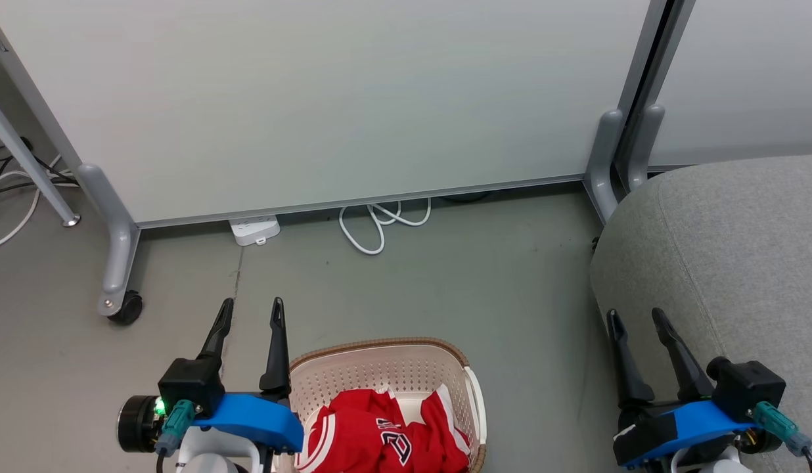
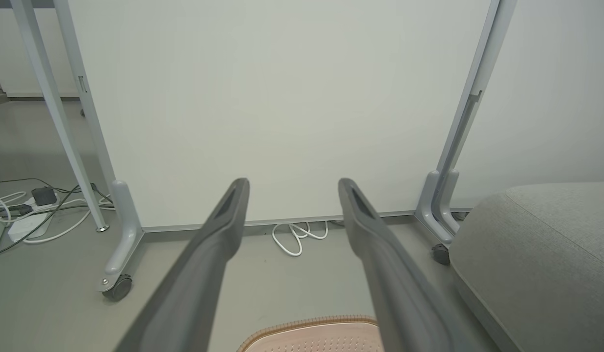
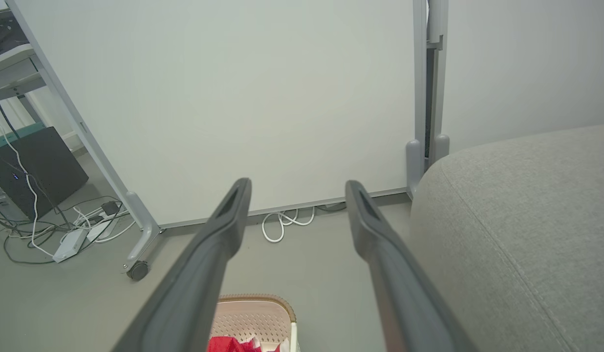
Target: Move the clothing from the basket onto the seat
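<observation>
I take this as the opening step: nothing has been lifted yet. My left gripper (image 1: 251, 305) hangs above the floor just left of the basket, claw spread wide and empty, fingers pointing toward the partition. The basket (image 1: 380, 343) stands on the floor between my arms, nearer the left one. The clothing (image 1: 373, 433) lies bunched inside it with the lettered jersey on top; I cannot tell the second garment apart from here. My right gripper (image 1: 636, 316) is also wide open with nothing in it, hovering at the near edge of the seat (image 1: 728, 263), which carries none of the red cloth.

Next, I judge, one claw must tip down into the basket, push its fingers into a fold and close. The left is nearest, but the seat lies to the right, so a carry across would follow. Trailing cloth could snag the rim and drag the light basket.

The floor (image 1: 478, 276) is smooth and grey. Along it from the left stand a castor (image 1: 127, 307) under the pale partition (image 1: 347, 98), a white power strip (image 1: 253, 230) and a looped cable (image 1: 380, 226).
</observation>
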